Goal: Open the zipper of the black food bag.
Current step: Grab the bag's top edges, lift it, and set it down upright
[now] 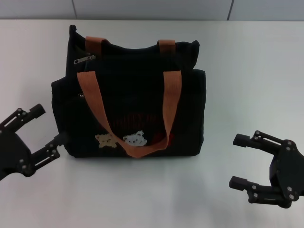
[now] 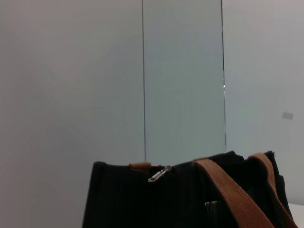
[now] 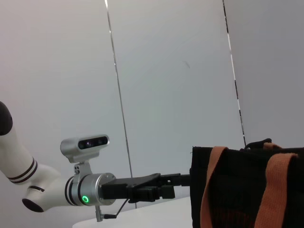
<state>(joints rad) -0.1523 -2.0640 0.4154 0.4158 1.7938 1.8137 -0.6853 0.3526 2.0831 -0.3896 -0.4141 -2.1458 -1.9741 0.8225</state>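
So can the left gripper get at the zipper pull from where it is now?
Probably yes. The left gripper is open beside the bag, and the zipper pull lies exposed at the top corner on that side. No handle covers it; the arm would only need to rise and reach in.

White tabletop (image 1: 247, 71), pale panelled wall (image 1: 152, 9) with thin seams behind.

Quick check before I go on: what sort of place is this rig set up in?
Likely a lab or test bench: a plain white table, bare pale wall panels behind, and only the black food bag set between the open left claw and right claw.
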